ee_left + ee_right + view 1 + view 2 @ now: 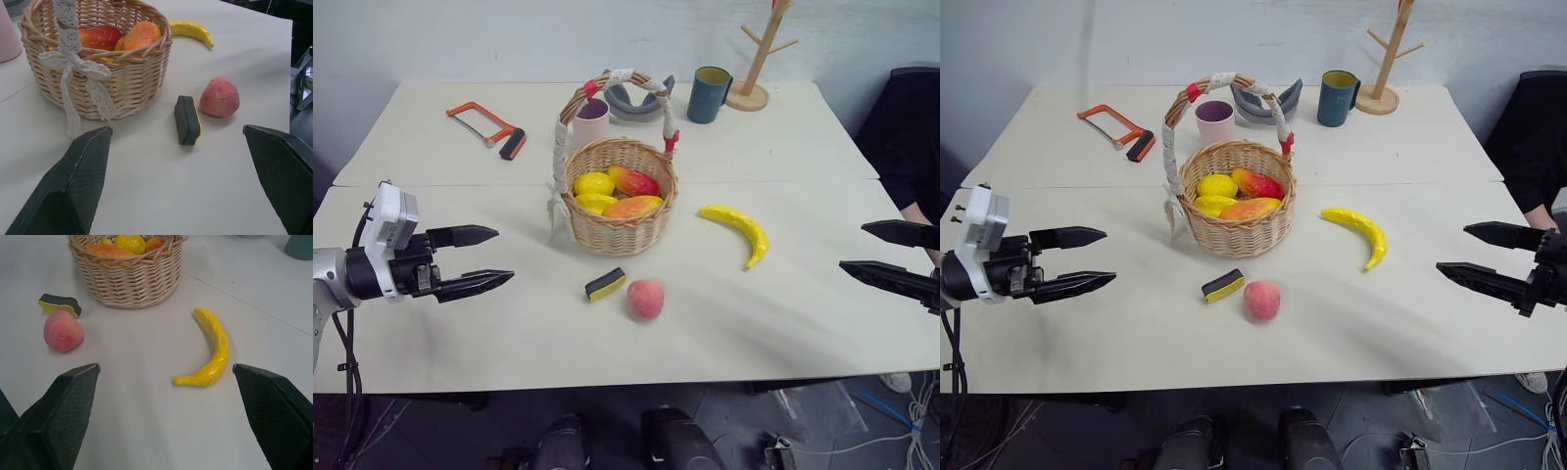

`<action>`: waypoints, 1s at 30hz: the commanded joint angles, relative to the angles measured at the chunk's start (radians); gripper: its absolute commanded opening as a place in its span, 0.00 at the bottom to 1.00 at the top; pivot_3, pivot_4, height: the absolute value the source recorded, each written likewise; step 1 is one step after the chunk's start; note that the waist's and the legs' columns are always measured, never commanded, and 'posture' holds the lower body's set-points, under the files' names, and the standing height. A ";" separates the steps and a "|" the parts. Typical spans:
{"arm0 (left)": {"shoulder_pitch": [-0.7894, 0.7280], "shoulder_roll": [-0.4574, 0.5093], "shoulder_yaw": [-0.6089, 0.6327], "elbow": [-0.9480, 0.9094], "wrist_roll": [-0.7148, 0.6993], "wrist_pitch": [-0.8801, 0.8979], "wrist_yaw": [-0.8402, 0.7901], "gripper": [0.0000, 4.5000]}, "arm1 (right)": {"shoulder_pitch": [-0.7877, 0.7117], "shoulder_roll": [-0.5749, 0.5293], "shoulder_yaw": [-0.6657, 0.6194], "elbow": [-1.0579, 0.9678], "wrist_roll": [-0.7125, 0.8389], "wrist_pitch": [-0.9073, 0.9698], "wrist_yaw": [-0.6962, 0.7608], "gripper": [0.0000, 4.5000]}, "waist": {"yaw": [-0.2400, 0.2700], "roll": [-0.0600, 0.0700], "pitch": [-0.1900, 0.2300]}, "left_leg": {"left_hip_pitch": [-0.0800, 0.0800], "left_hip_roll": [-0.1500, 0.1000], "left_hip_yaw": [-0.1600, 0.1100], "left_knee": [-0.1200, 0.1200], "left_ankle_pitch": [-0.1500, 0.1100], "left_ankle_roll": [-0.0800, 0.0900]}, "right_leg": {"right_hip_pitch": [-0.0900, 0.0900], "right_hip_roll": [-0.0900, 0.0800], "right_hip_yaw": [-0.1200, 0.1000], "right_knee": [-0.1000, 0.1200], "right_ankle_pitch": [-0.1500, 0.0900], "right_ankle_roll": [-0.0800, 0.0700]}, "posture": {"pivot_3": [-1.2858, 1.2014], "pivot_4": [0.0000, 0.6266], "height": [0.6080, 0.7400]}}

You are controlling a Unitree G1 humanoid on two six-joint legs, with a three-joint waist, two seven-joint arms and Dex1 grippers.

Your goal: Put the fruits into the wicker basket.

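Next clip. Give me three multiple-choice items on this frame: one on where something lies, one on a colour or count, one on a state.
1. Where does the banana lie?
A. inside the wicker basket
B. on the table to the basket's right
C. beside the hacksaw

2. What colour is the cup behind the wicker basket?
A. pink
B. black
C. orange

3. How do the left hand and the right hand stand?
A. both open, holding nothing
B. left shut on the peach
C. right shut on the banana

Answers: 1 B, it rests on the bare table to the basket's right. 2 A, its wall is pale pink. 3 A, each hand's fingers are spread apart, and the peach lies untouched.
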 commanded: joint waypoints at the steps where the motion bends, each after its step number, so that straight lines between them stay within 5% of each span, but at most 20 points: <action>1: 0.001 0.017 0.019 -0.021 0.009 -0.026 -0.005 1.00 | -0.015 -0.001 -0.022 -0.027 0.021 0.007 -0.006 1.00 | 0.000 0.000 0.000 | 0.000 0.000 0.000 0.000 0.000 0.000 | 0.000 0.000 0.000 0.000 0.000 0.000 | 0.52 0.24 1.00; 14: -0.037 -0.023 -0.054 0.019 0.126 -0.147 0.061 1.00 | -0.022 0.012 -0.019 -0.057 0.008 -0.003 -0.050 1.00 | 0.001 0.000 0.000 | 0.000 0.000 0.000 0.000 0.000 0.000 | 0.000 0.000 0.000 0.000 0.000 0.000 | 0.52 0.24 1.00; 22: -0.023 -0.105 -0.122 -0.157 0.069 -0.049 0.153 1.00 | -0.075 0.016 -0.027 -0.211 0.181 0.118 -0.121 1.00 | 0.000 0.000 0.000 | 0.000 0.000 0.000 0.000 0.000 -0.001 | 0.000 0.001 0.000 0.001 0.000 0.000 | 0.52 0.24 1.00; 30: 0.005 -0.253 -0.398 -0.136 0.350 -0.165 0.350 1.00 | -0.083 0.048 0.052 -0.467 0.329 0.128 -0.240 1.00 | 0.003 0.000 0.000 | 0.000 0.000 -0.001 0.001 0.001 -0.001 | 0.001 0.001 0.001 0.001 0.000 0.000 | 0.52 0.24 1.00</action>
